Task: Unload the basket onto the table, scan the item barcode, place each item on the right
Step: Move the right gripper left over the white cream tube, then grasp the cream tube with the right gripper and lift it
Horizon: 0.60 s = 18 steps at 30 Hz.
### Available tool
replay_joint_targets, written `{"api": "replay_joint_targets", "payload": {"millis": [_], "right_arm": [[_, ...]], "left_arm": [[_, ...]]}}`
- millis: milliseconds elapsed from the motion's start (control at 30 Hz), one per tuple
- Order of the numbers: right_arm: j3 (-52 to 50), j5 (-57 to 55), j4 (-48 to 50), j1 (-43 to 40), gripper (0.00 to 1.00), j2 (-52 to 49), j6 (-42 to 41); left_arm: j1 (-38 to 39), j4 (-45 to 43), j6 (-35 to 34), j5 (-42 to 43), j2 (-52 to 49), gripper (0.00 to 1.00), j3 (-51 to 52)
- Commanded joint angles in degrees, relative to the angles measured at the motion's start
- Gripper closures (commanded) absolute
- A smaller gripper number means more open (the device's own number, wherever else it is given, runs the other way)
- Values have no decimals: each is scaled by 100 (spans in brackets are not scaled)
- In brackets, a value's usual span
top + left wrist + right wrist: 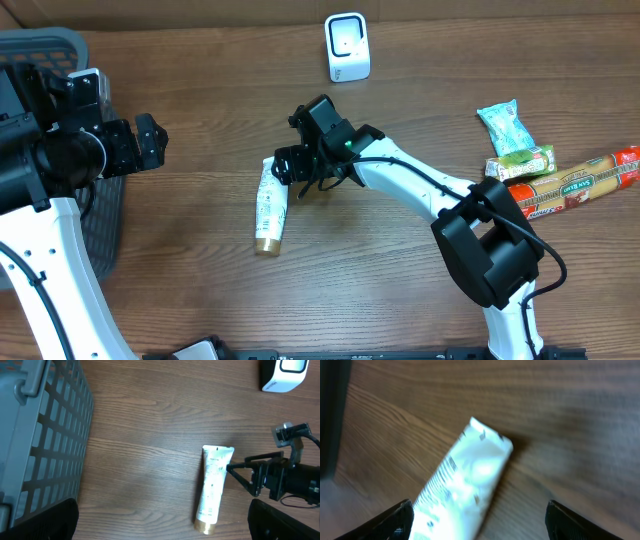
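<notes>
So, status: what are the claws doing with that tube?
Left claw open, away. Right claw open at crimped end of tube, not gripping. Tube lying flat. Nothing blocking.

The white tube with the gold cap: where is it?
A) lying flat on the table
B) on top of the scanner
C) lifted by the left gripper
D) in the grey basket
A: the tube lies flat on the wooden table, with the open right gripper at its crimped end, not holding it.
</notes>
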<state>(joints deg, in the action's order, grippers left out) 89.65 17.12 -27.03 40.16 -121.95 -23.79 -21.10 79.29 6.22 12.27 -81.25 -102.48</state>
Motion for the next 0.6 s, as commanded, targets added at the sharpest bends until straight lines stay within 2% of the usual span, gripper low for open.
{"api": "replay_joint_targets", "payload": {"millis": [0, 300, 567], "right_arm": [[72, -177, 175, 188, 17, -229, 4], [72, -1368, 293, 640, 23, -361, 26], [74, -1513, 114, 758, 25, -529, 103]], "left_arm": [[-15, -2, 85, 85, -13, 1, -81], [-15, -2, 85, 83, -13, 0, -81], [-15, -2, 87, 85, -13, 0, -81]]}}
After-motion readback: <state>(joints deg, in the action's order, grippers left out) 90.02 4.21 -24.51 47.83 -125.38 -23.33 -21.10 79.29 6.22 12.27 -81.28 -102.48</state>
